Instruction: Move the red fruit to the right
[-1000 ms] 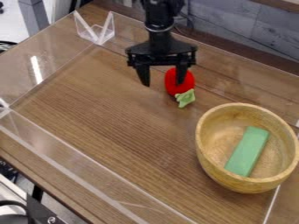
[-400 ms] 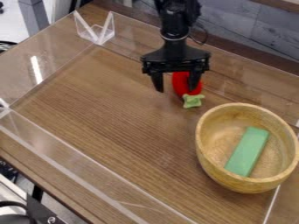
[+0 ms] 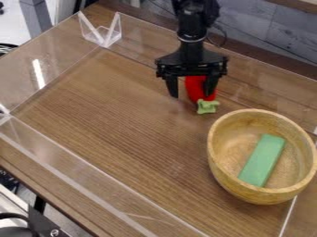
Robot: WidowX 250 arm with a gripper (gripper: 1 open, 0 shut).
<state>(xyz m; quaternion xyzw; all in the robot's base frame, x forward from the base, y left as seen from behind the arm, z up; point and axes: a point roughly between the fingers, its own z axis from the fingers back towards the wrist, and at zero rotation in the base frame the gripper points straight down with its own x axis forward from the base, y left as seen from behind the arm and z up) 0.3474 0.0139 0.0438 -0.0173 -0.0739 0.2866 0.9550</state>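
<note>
The red fruit [image 3: 195, 87] lies on the wooden table, its light green cap [image 3: 207, 106] pointing toward the front right. My gripper [image 3: 192, 90] stands straight down over it, open, with one black finger [image 3: 172, 87] on its left and the other on its right. The fingers straddle the fruit at table height; whether they touch it I cannot tell. The fruit's upper part is partly hidden behind the gripper.
A wooden bowl [image 3: 228, 166] holding a flat green block [image 3: 262, 158] stands at the front right. A clear plastic wall [image 3: 37, 69] rims the table. A small clear stand [image 3: 99, 31] sits at the back left.
The gripper and the red fruit between its fingers have shifted to the right and slightly toward the front, closer to the bowl. The jaws stayed open.
</note>
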